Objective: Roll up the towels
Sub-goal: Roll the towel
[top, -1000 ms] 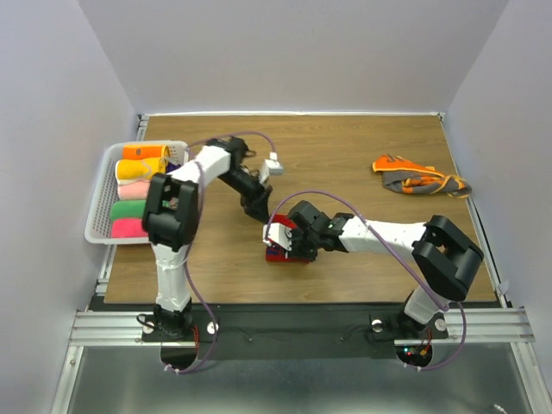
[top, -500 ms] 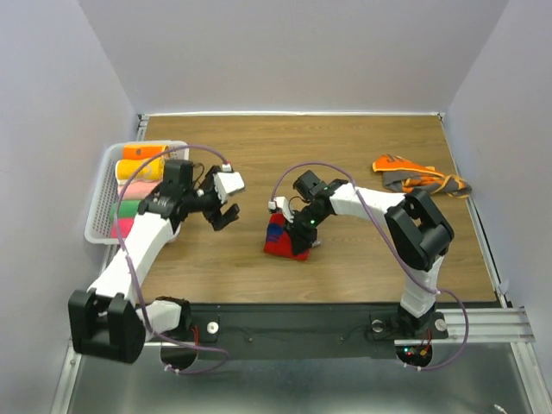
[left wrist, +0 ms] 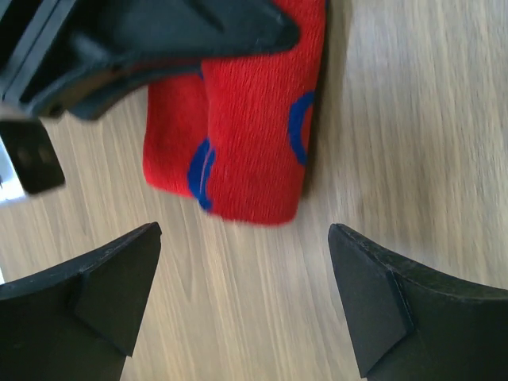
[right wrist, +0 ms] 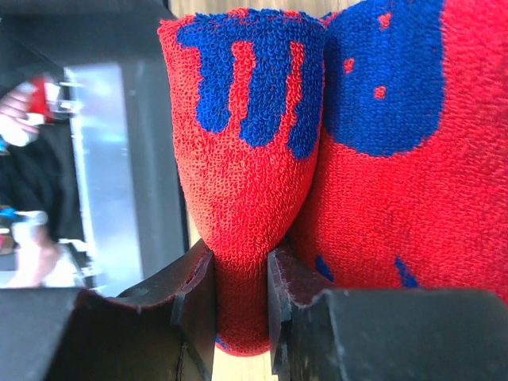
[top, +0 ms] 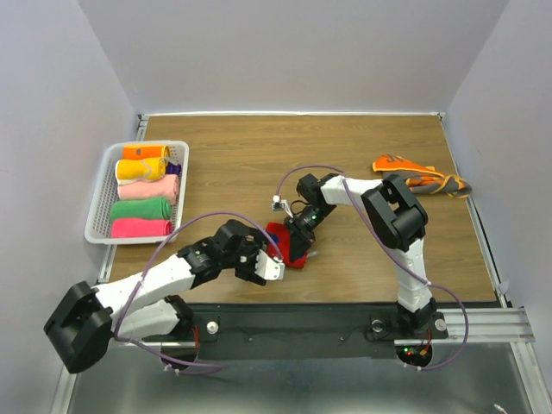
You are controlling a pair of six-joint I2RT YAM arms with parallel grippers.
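Jaws of our right gripper (right wrist: 238, 274) pinch the red towel (left wrist: 254, 119); our left gripper (left wrist: 242, 246) hangs spread wide just beside it.

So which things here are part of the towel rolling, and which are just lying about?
Job: red towel with blue patterns, pinched by right gripper; rolled towels at left.
Also part of the job: white basket holding them; crumpled orange-and-grey cloth, far right.

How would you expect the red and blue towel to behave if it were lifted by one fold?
The red towel bulges where the right gripper pinches it, so it is probably soft, floppy and would sag. Its looped pile likely resists slipping. Loosely rolled, it may unroll.
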